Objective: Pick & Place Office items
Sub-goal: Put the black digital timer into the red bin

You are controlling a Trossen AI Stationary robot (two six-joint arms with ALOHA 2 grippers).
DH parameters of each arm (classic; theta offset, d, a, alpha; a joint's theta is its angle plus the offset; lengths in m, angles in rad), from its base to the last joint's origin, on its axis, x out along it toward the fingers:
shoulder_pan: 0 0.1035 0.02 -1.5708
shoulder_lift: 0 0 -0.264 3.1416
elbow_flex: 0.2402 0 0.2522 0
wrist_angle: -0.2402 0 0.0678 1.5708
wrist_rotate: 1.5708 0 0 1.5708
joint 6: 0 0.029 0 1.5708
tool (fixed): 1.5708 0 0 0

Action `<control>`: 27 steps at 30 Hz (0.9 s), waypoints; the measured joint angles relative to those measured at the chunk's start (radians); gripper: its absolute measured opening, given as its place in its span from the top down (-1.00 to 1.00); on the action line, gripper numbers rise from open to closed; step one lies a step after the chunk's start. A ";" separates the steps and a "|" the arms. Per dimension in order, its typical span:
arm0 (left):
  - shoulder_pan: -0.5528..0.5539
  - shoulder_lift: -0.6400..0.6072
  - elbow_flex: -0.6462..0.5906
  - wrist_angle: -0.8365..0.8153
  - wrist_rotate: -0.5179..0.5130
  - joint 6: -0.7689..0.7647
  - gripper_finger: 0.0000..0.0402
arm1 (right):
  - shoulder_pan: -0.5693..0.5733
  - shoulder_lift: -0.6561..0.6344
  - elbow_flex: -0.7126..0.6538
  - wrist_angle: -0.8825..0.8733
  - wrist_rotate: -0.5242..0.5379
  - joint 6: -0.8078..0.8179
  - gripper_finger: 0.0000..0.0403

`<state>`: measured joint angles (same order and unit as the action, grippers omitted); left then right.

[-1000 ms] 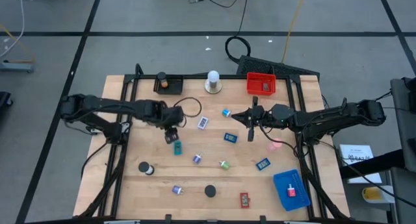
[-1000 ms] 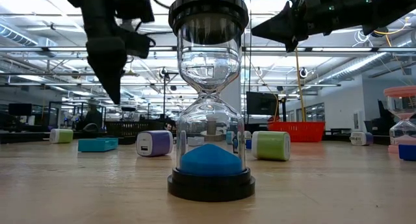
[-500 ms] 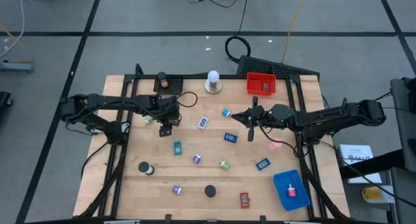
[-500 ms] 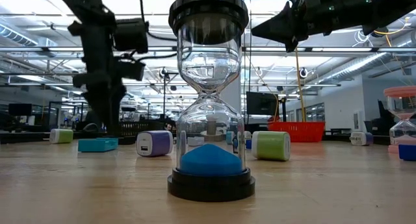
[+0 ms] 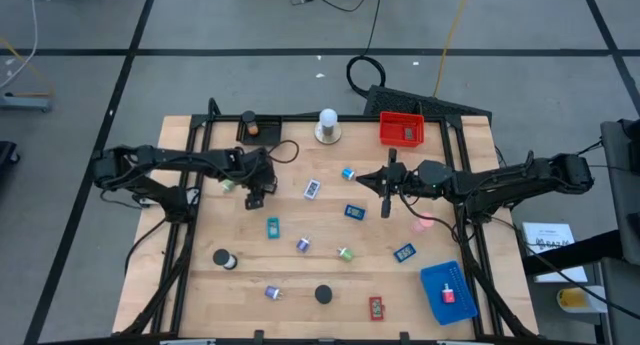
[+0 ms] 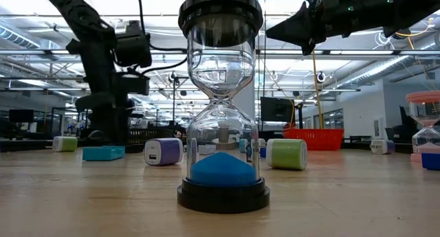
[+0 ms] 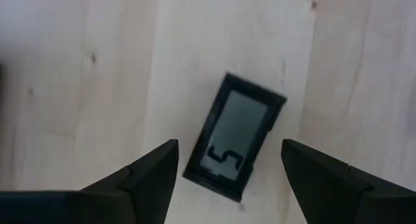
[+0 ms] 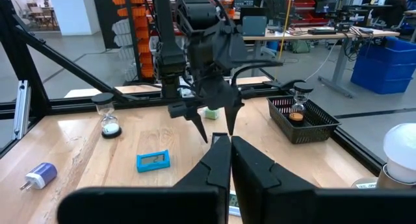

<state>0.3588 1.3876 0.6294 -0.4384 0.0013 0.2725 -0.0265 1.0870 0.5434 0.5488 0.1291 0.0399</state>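
We see the left gripper point(image 5: 256, 197) low over the table point(image 5: 200, 285) near its far left part, fingers point(image 7: 149, 175) spread apart, straddling a small black timer point(image 7: 234, 136) that lies flat on the wood, not gripped. Other office items lie scattered mid-table: a teal timer point(image 5: 273, 227), a purple USB charger, a green USB charger, a blue timer point(image 5: 354, 212). Right of them, the right gripper point(image 5: 387, 193) hovers above the table, fingers point(image 8: 250, 162) pressed together, holding nothing. A red tray point(image 5: 401, 130) sits at the far edge.
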 joint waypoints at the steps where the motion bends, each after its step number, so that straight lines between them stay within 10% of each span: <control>1: 0.000 0.000 -0.008 0.003 -0.001 0.005 -0.40 | 0.000 0.000 0.000 0.000 0.000 0.000 0.98; 27: -0.099 0.000 0.001 -0.006 -0.033 -0.018 0.67 | 0.000 0.000 0.000 0.000 0.000 0.000 0.98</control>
<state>0.2601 1.3880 0.6308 -0.4443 -0.0317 0.2548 -0.0265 1.0870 0.5434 0.5491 0.1291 0.0402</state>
